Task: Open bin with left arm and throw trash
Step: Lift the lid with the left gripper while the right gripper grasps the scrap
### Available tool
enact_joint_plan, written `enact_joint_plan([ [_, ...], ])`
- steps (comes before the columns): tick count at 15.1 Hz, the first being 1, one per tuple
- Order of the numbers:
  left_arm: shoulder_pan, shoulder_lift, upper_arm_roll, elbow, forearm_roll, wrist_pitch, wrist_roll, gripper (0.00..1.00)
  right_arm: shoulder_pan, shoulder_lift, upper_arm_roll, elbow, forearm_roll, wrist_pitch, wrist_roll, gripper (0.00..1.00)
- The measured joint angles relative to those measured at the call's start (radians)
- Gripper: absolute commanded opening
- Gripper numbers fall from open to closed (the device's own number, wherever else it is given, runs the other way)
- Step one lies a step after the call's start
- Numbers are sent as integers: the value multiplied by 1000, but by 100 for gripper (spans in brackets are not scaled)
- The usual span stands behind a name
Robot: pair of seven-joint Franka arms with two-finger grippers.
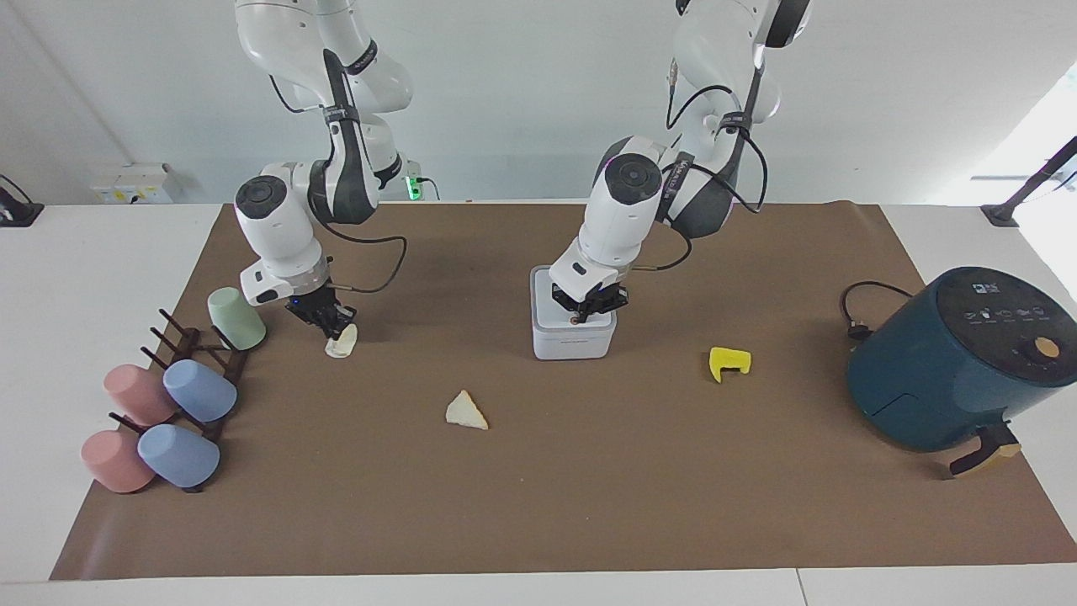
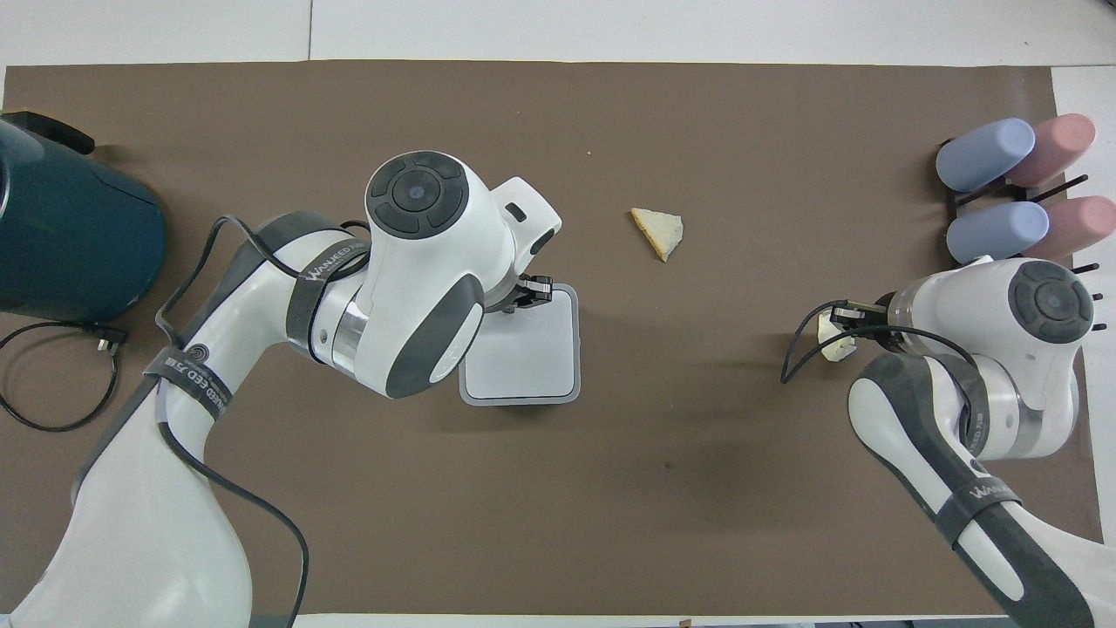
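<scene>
Not much to read here, honestly. The dark straps wrapped round my arms have white lettering: the one on my left arm [image 2: 324,262] looks like "WANJEED", with a swirl logo on the lower strap [image 2: 179,371] at about 7 o'clock from it. My right arm's strap [image 2: 990,497] carries the same sort of word, harder to make out. The air fryer [image 1: 959,362] has tiny white icons on its top panel [image 1: 1005,313], too small to read. The bin [image 1: 572,337] has a faint line of print on its front wall, unreadable.

One bin [image 1: 572,337], three trash scraps [image 1: 465,411], five cups [image 1: 199,390], one air fryer [image 1: 959,362]
</scene>
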Motion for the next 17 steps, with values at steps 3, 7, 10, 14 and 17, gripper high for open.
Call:
enact_joint_plan([
  [3,-11,-7,3,-13,0,19,0,0,-1,0,-1,1,0,0,7,0],
  [7,-25,-8,8,-17,2,26,0,0,-1,-11,-2,31,0,-7,7,0],
  [10,-25,-9,8,-17,2,27,0,0,1,-50,0,89,0,-93,7,0],
  [14,-28,-9,8,-18,13,27,0,0,2,-148,8,138,0,-225,7,0],
  [17,-41,-10,8,-20,50,30,0,0,3,-227,14,142,0,-290,7,0],
])
